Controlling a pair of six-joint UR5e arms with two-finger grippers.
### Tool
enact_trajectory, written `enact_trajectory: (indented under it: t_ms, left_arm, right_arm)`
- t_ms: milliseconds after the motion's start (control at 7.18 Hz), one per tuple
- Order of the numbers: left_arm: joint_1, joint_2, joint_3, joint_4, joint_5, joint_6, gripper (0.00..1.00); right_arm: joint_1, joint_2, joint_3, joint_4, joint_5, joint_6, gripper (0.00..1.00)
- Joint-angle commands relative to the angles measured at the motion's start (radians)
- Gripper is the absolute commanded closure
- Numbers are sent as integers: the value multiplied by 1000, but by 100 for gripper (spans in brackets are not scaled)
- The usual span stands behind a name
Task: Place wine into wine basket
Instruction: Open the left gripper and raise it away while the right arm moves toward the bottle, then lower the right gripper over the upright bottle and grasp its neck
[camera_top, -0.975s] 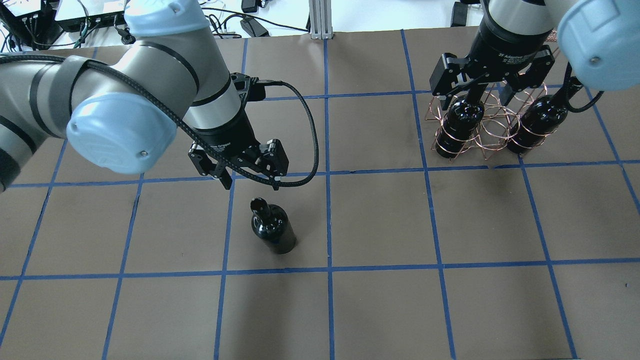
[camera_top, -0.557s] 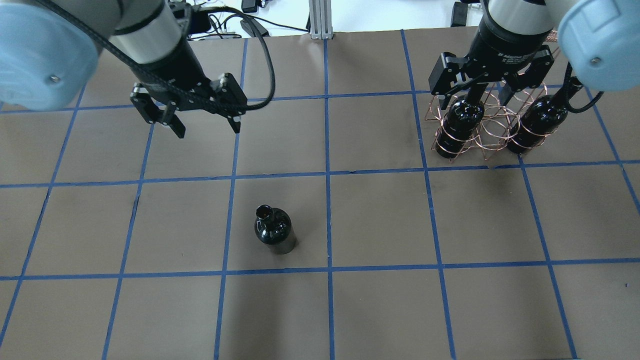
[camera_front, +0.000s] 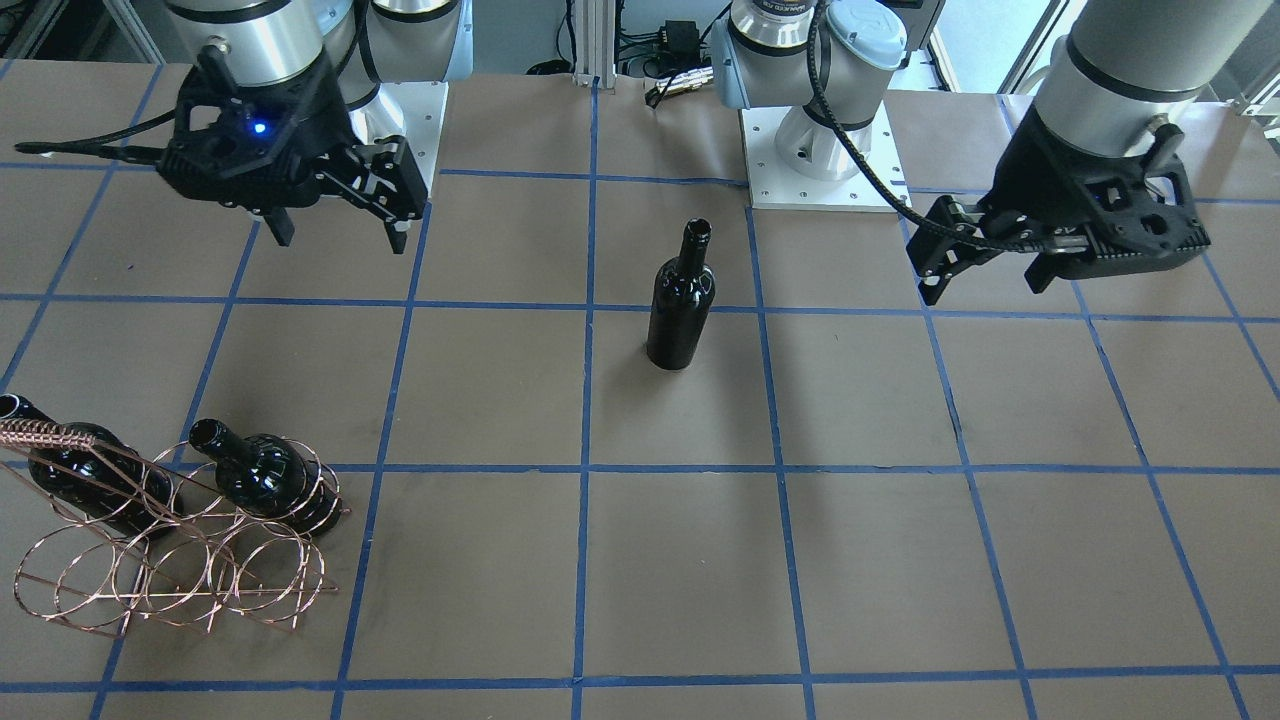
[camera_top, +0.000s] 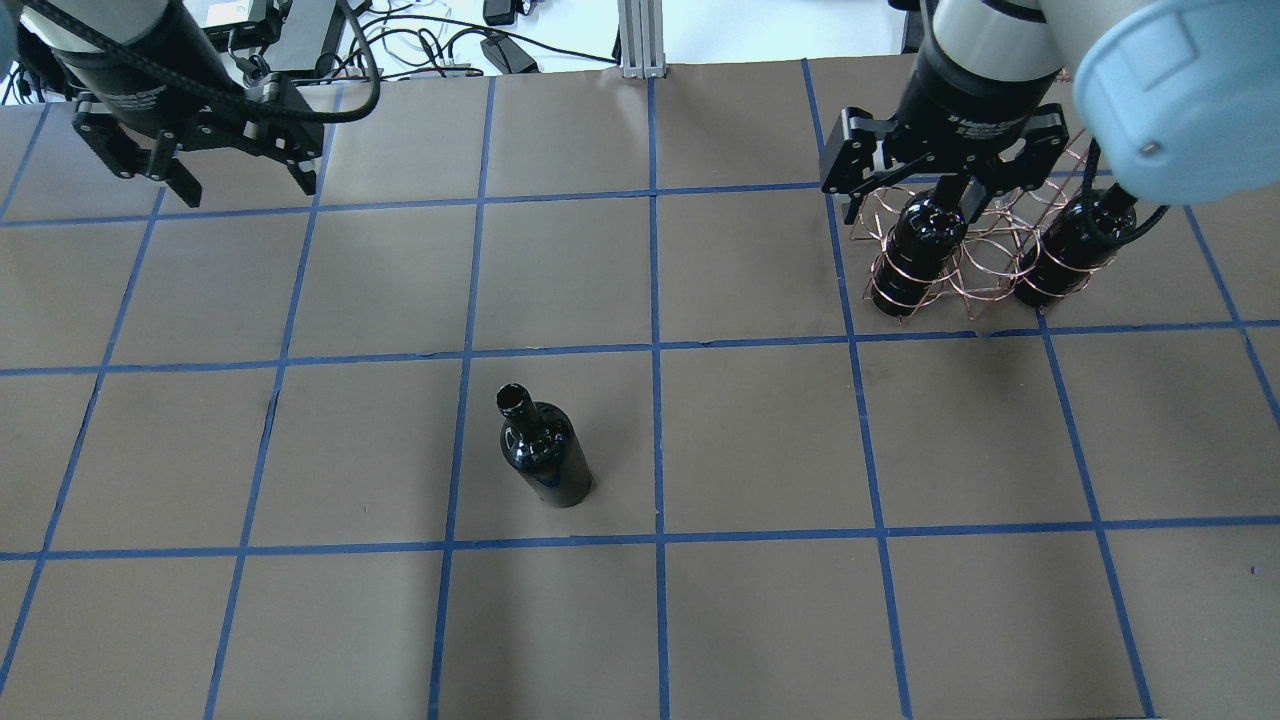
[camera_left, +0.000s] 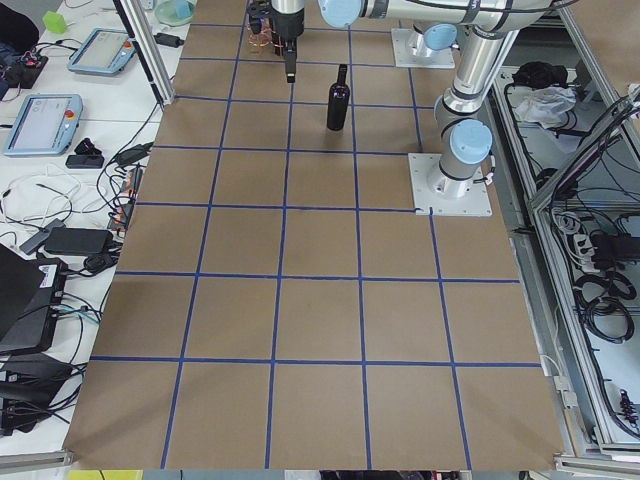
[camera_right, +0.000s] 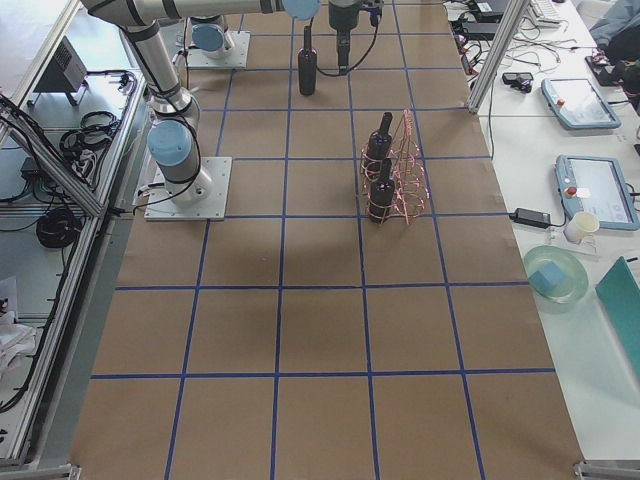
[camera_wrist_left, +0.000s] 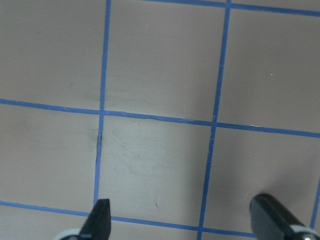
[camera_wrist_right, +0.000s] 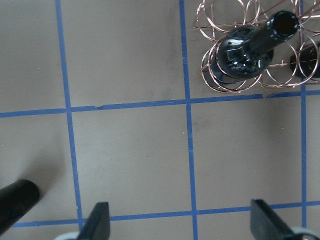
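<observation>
One wine bottle (camera_top: 545, 455), glossy near-black, stands upright and alone near the table's middle; it also shows in the front view (camera_front: 680, 310). The copper wire wine basket (camera_top: 980, 250) sits at the far right and holds two more bottles (camera_top: 920, 245) (camera_top: 1075, 240), necks up at a slant. It also shows in the front view (camera_front: 170, 570). My left gripper (camera_top: 245, 180) is open and empty, raised, well left of the standing bottle. My right gripper (camera_top: 925, 190) is open and empty, raised between the standing bottle and the basket. The right wrist view shows both basketed bottles (camera_wrist_right: 245, 50).
Brown paper with a blue tape grid covers the table (camera_top: 760, 440). Both arm bases (camera_front: 820, 150) stand at the robot's edge. Cables and devices (camera_top: 500, 40) lie beyond the far edge. A dark rounded thing (camera_wrist_right: 15, 202) shows at the right wrist view's lower left.
My open left gripper has drawn back from just above the standing bottle, up and left in the overhead view. The bottle stays upright. My right gripper has shifted slightly left.
</observation>
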Motion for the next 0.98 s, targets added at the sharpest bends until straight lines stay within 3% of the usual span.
enact_trajectory:
  t_ms: [0,279,557,836]
  left_arm:
    - [55,29,-24,-30,12,50,0]
    - [63,49,-33,-108,59,111,0]
    - [63,52,-39,-106,75,113,0]
    - [63,51,-41,-107,70,113,0]
  right_arm:
    - [155,0,-1,-14,-4,225,1]
    - [328,12,-15,-33,-18,341,4]
    - [505,93,-30,-141,-22,495,1]
    - [524,161,-30,-155,-19,573,1]
